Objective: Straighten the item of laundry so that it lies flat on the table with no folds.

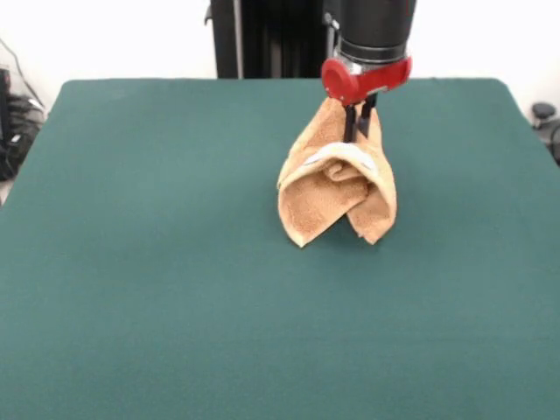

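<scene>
The tan-orange terry towel (pixel 337 188) hangs in the front view, right of the table's middle. It is bunched and folded into two drooping lobes whose lower corners reach the dark green table (pixel 157 262). A white label shows on its upper fold. My gripper (pixel 359 131), red and black, comes down from the top and is shut on the towel's top, holding it lifted.
The robot's black pedestal (pixel 262 39) stands at the table's far edge. Cables and dark equipment (pixel 13 122) lie off the table at the left, and a dark object (pixel 547 122) sits off the right edge.
</scene>
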Motion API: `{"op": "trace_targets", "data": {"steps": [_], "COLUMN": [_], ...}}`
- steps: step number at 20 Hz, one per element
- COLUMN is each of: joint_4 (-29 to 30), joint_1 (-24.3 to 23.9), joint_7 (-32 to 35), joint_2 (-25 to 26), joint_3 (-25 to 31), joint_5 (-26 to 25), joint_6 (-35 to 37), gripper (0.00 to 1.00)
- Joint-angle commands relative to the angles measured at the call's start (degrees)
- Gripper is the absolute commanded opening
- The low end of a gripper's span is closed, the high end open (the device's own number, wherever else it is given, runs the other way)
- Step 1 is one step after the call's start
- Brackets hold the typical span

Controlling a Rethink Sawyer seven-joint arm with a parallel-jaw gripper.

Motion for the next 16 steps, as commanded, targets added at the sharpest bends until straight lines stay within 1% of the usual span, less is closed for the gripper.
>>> {"op": "trace_targets", "data": {"steps": [1, 4, 10, 16], "joint_4": [3.0, 3.4, 6.3, 6.8], "joint_1": [-7.2, -7.7, -9.9, -11.5], "joint_7": [-13.4, -12.9, -11.4, -11.6], "joint_2": [-0.4, -1.1, -6.7, -8.1], "joint_3": [9.4, 10.6, 14.5, 17.2], "joint_5": [-0.7, -0.6, 3.6, 4.0], "joint_6": [4.8, 5.6, 10.4, 12.1], "gripper": [0.00, 0.00, 0.00, 0.00]}}
